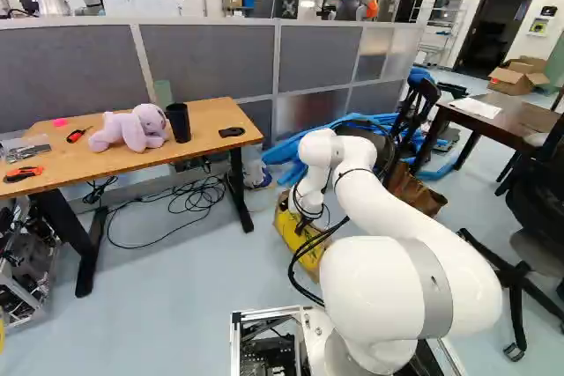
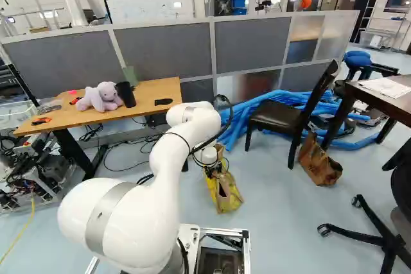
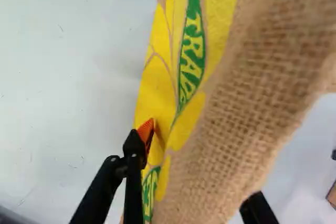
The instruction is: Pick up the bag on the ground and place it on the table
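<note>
Near me, the gripper (image 3: 200, 163) stands open, fingers spread around the yellow bag (image 3: 231, 103), which seems to be on the floor (image 1: 176, 305). Reaching looks done; gripping, lifting and setting it on a table (image 1: 209, 115) beyond remain.

L base view: yellow bag (image 1: 292, 228) part. hidden by arm (image 1: 397, 204); L of bag, machine (image 1: 26, 279) cut off. R base view: R of bag, dark table (image 2: 385, 96) & swivel chair (image 2: 380, 240) cut off. Wrist view: bag's near weave is blurred.
</note>
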You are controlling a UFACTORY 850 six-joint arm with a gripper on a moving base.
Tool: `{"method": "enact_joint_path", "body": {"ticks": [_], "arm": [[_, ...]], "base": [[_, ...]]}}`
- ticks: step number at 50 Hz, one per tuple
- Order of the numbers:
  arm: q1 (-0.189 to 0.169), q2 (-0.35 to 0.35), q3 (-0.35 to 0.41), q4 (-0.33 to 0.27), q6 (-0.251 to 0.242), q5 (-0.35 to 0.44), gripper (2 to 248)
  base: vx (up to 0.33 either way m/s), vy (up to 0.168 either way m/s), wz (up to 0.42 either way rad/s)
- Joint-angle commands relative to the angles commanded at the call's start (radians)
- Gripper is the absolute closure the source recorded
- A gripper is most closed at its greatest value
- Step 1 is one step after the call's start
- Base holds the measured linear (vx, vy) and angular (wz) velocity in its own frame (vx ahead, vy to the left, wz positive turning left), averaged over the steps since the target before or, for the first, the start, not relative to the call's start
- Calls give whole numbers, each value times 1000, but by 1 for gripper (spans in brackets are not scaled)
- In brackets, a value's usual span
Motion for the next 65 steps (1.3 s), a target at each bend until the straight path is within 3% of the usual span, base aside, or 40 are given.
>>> {"method": "enact_joint_path", "body": {"ticks": [1, 2, 6, 7, 11, 12, 51, 65], "arm": [[0, 0, 0, 0, 0, 0, 112], [0, 0, 0, 0, 0, 0, 149], [0, 1, 1, 0, 0, 0, 149], [0, 2, 2, 0, 0, 0, 185], [0, 12, 13, 0, 0, 0, 185], [0, 15, 16, 0, 0, 0, 220], [0, 163, 163, 0, 2, 0, 227], [0, 216, 213, 0, 117, 0, 227]], "base": [[0, 0, 0], [0, 0, 0], [0, 0, 0], [0, 0, 0], [0, 0, 0], [0, 0, 0], [0, 0, 0], [0, 0, 0]]}}
